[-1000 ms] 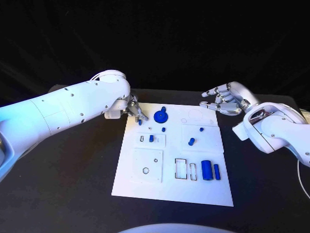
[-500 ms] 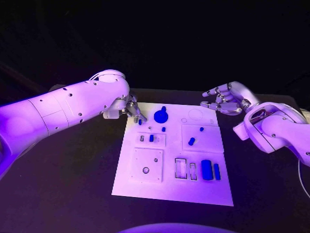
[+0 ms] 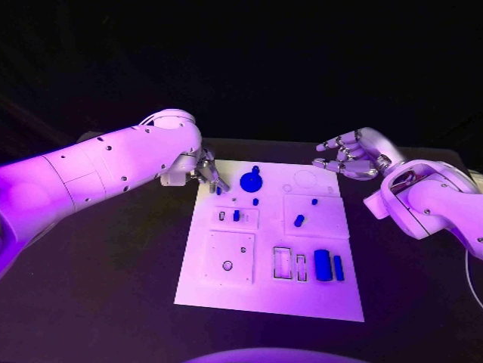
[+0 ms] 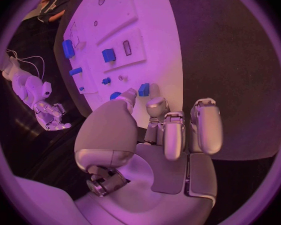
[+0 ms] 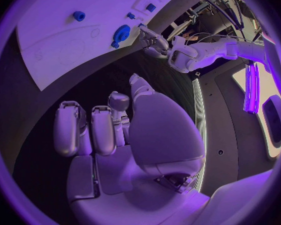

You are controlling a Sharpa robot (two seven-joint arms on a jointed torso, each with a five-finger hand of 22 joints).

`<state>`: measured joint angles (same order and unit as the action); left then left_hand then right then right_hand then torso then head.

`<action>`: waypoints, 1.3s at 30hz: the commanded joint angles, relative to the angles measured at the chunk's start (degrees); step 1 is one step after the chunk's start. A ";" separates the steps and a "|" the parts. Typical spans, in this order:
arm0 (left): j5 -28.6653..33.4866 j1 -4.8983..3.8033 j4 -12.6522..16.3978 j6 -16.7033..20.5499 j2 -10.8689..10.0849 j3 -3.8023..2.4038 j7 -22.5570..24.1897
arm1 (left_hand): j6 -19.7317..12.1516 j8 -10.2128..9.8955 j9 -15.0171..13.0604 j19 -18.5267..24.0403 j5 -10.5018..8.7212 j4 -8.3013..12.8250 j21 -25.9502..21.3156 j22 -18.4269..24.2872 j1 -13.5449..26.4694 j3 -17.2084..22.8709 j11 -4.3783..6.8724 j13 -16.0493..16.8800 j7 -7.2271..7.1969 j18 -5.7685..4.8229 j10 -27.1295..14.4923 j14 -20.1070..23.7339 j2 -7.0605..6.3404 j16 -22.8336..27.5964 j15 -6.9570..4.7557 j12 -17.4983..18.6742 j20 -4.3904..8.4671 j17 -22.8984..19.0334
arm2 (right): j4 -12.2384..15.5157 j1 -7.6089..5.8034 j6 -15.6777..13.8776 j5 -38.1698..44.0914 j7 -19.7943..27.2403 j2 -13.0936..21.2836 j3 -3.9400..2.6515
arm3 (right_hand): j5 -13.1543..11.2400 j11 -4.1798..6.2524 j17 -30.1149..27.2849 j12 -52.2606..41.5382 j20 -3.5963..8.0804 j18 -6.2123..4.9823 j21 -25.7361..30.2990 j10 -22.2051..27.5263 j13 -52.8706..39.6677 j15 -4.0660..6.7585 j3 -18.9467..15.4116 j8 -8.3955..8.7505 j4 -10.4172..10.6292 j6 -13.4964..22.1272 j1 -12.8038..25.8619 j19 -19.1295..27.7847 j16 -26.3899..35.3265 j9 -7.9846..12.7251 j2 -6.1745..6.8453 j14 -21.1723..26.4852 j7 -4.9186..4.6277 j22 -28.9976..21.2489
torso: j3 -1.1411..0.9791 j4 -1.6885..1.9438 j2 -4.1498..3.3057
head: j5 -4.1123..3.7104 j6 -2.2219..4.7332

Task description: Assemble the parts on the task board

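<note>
The small blue peg (image 3: 218,190) at the far left corner of the task board (image 3: 268,299) is the piece the coming move seems to turn on. In the head view it is a short stub close to the board's left edge, its long axis running roughly near-to-far along that edge; whether it stands in a hole or lies flat on the board I cannot tell. In the left wrist view the same piece (image 4: 143,89) sits at the board's edge, right at the tips of the left hand's fingers (image 4: 129,94).

The left hand (image 3: 205,171) is at that corner, just beside the peg and slightly farther back and to the left of it, so the peg lies toward the near-right from the hand. Its fingers are loosely curled and reach down toward the piece; whether they already pinch it or only touch it I cannot tell — the contact is too small to read.

To the right of the peg stands the blue disc part (image 3: 251,181), with a small knob at its far side, and a few smaller blue pieces are scattered nearer along the board.

The right hand (image 3: 348,156) hovers over the counter (image 3: 110,302) off the board's far right corner, well apart from the peg — fingers curled in, nothing in them. The left hand is plainly the nearer one, so my guess is that it does the work on this peg.
</note>
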<state>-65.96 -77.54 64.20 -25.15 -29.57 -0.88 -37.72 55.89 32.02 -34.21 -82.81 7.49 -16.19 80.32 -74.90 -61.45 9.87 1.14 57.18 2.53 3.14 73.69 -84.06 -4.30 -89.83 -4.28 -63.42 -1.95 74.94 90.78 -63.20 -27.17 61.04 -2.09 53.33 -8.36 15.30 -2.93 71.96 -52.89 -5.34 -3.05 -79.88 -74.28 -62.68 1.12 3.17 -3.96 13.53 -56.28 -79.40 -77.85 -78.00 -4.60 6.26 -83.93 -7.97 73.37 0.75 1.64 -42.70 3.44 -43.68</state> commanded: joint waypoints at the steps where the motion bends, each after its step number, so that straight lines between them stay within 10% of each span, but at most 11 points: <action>1: 1.02 -0.02 0.25 -0.30 0.08 -0.02 0.27 | 0.35 0.22 -0.08 -0.42 0.36 -0.07 -0.05 -4.11 -0.60 -0.40 0.37 -0.07 -0.20 -0.02 -0.11 -5.94 0.07 -0.17 -0.41 -0.38 0.13 15.06 | -0.03 0.04 0.80 0.23 0.09 -0.08 0.00 | 0.20 -0.06 -0.06 -0.03 0.12 -1.09 0.36 -0.08 0.05 0.06 -0.29 -0.12 0.02 -0.46 0.12 0.45 0.31 -0.08 -0.28 -2.42 -0.12 -0.06 | 0.04 -0.01 -0.02 | -0.03 0.00; 13: 1.39 -0.02 0.12 1.19 0.18 -0.02 0.32 | -0.67 0.98 -0.55 -0.32 0.54 1.53 -0.35 -4.01 -5.69 0.57 0.57 -0.72 -0.38 0.03 -0.40 -5.94 2.12 -0.17 -0.59 -0.06 0.35 15.06 | -0.09 0.04 1.04 0.23 0.02 -0.18 0.00 | 0.20 -0.06 -0.06 -0.03 0.12 -1.09 0.36 -0.08 0.05 0.06 -0.29 -0.12 0.02 -0.46 0.12 0.45 0.31 -0.08 -0.28 -2.42 -0.12 -0.06 | 0.06 0.01 -0.05 | -0.03 -0.25; 20: 1.82 -0.02 0.15 1.87 0.19 -0.02 0.36 | -2.62 0.53 -0.32 -0.07 0.77 5.89 -0.84 -3.69 -13.78 7.29 0.73 -1.80 -0.43 0.16 -1.36 -5.94 4.32 -0.17 -0.84 1.06 0.62 15.06 | -0.14 0.04 1.31 0.23 -0.09 -0.19 0.00 | 0.20 -0.06 -0.06 -0.03 0.12 -1.09 0.36 -0.08 0.05 0.06 -0.29 -0.12 0.02 -0.46 0.12 0.45 0.31 -0.08 -0.28 -2.42 -0.12 -0.06 | 0.04 -0.01 -0.02 | 0.01 -0.35; 28: 3.96 -0.02 0.72 3.27 -0.20 -0.02 1.14 | -3.65 2.23 -1.20 -0.03 0.65 8.09 -1.18 -3.83 -12.72 22.41 0.21 -3.08 0.28 0.17 -1.19 -5.94 0.39 -0.17 -0.17 1.80 0.07 15.06 | -0.32 0.05 1.81 0.23 -0.25 -0.24 0.02 | 0.28 -0.05 -0.06 -0.25 0.12 -1.09 0.38 -0.18 -0.09 0.06 -0.32 -0.13 0.00 -0.48 0.10 0.45 0.32 -0.09 -0.34 -2.43 -0.11 -0.07 | 0.01 0.00 0.03 | 0.04 -0.36; 39: 7.23 -0.05 7.26 8.91 -5.01 0.01 2.75 | -3.59 3.41 -1.75 -0.18 0.50 9.40 -1.07 -4.17 -10.70 26.73 0.22 -2.73 0.18 0.11 -0.41 -5.94 -1.10 -0.17 -0.21 1.15 0.03 15.06 | -0.46 0.06 2.30 0.23 -0.55 -0.18 0.11 | 0.28 -0.05 -0.06 -0.25 0.12 -1.09 0.38 -0.18 -0.09 0.06 -0.32 -0.13 0.00 -0.48 0.10 0.45 0.32 -0.09 -0.34 -2.43 -0.11 -0.07 | -0.05 0.06 0.09 | 0.34 -0.24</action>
<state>-61.17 -77.55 70.74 -19.56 -34.47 -0.85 -36.44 52.39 35.05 -35.90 -83.01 7.93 -13.98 79.42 -74.90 -72.62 29.19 1.41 54.37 2.95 3.15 72.80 -84.07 -5.19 -89.83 -4.71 -62.09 -1.75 74.92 90.32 -63.18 -25.96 61.02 -2.45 53.16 -8.26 15.30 -2.93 71.97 -52.89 -5.34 -3.05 -79.88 -74.28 -62.69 1.12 3.17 -3.96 13.52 -56.28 -79.40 -77.85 -78.00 -4.59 6.26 -83.93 -7.97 73.37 0.73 1.70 -42.61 3.71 -43.96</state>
